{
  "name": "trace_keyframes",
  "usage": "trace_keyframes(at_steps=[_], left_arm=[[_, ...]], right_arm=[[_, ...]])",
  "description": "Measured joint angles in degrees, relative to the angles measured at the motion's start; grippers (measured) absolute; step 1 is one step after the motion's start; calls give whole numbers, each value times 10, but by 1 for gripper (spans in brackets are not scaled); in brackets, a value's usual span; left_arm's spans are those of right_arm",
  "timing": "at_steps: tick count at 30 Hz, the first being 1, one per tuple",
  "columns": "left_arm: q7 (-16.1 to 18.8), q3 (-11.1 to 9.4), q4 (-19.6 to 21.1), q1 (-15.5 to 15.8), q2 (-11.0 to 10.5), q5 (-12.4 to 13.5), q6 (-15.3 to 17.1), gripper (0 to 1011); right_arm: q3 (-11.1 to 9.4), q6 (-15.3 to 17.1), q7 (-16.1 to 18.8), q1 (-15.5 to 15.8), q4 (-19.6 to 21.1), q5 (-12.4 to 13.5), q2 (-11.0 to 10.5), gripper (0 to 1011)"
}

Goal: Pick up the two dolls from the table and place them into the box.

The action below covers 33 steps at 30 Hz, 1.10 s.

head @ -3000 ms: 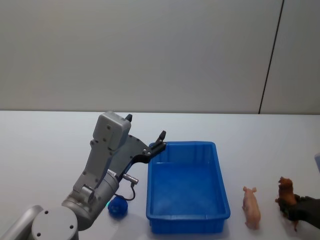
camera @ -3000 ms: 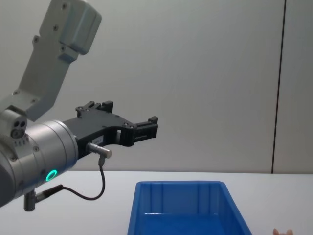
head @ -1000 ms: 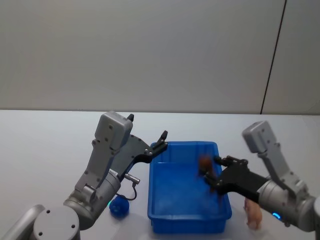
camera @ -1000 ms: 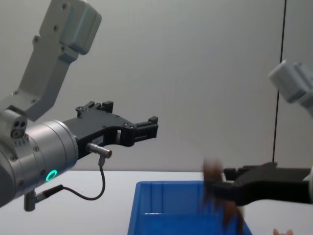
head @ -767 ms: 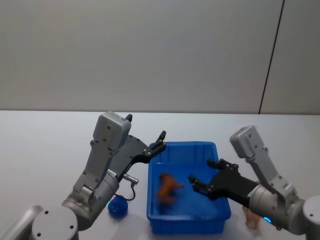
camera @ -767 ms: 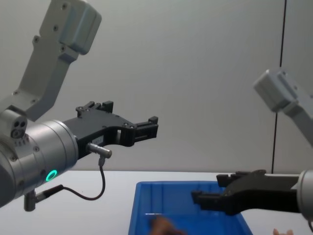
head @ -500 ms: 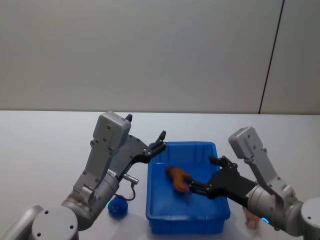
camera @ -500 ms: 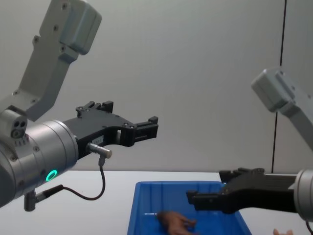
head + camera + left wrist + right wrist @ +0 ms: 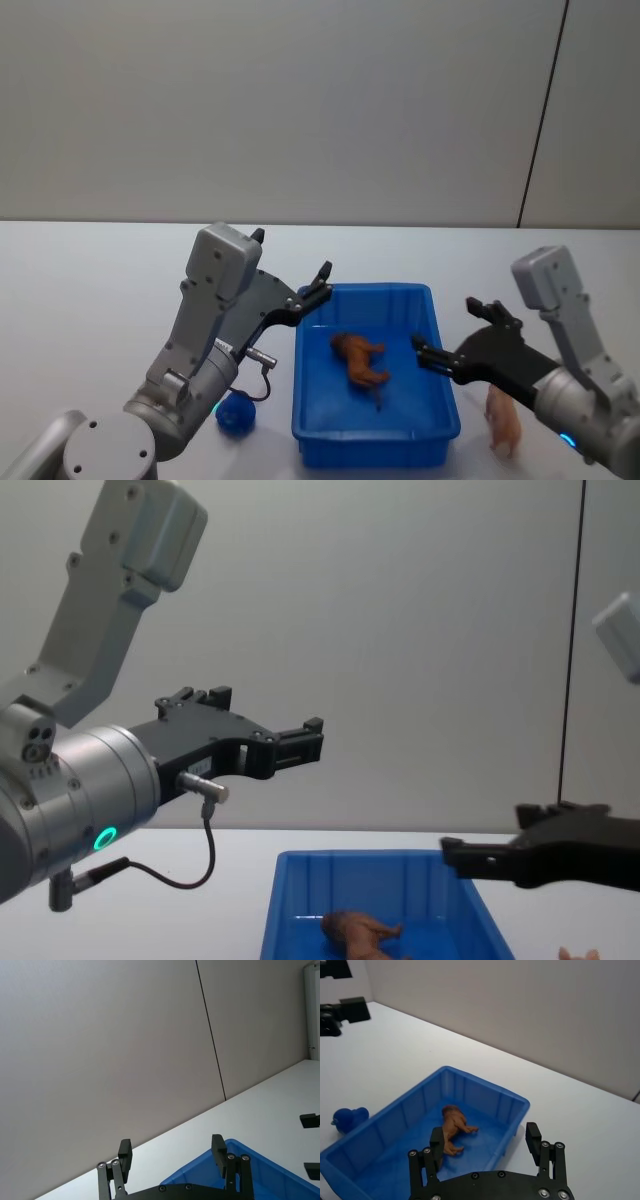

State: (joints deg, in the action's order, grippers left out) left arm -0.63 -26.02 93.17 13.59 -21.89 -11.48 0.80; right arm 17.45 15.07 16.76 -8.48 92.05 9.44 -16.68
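The reddish-brown doll (image 9: 360,358) lies on its side on the floor of the blue box (image 9: 372,438), also seen as doll (image 9: 453,1127) in box (image 9: 485,1085) and doll (image 9: 360,932) in box (image 9: 370,858). On the white table just right of the box stands the pale pink doll (image 9: 503,420), its ears (image 9: 578,953) just showing. My right gripper (image 9: 445,327) hovers open and empty over the box's right rim, its fingers (image 9: 533,1136) spread wide. Near the box's far left corner my left gripper (image 9: 317,281) is raised and open, holding nothing.
A small blue toy (image 9: 235,415) sits on the table left of the box, below my left arm; it is the blue toy (image 9: 349,1118) in the right wrist view. A grey wall stands behind the table.
The right gripper carried the brown doll over the box and let it go; the doll dropped and settled on the box floor. The gripper then drew back to the right. The left arm stayed still.
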Motion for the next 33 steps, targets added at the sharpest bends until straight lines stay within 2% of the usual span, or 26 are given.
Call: trace_keyframes(at_steps=[7, 17, 25, 33], left_arm=[[0, 0, 0, 0, 0, 0, 0, 1001], [0, 0, 0, 0, 0, 0, 0, 1001], [0, 0, 0, 0, 0, 0, 0, 1001], [0, 0, 0, 0, 0, 0, 0, 1001]], right_arm=[[-12, 24, -25, 23, 18, 22, -20, 1001], [-23, 53, -45, 50, 30, 36, -42, 1001], [-26, 76, -50, 63, 31, 41, -51, 1001], [-24, 102, -53, 64, 17, 44, -48, 1001]])
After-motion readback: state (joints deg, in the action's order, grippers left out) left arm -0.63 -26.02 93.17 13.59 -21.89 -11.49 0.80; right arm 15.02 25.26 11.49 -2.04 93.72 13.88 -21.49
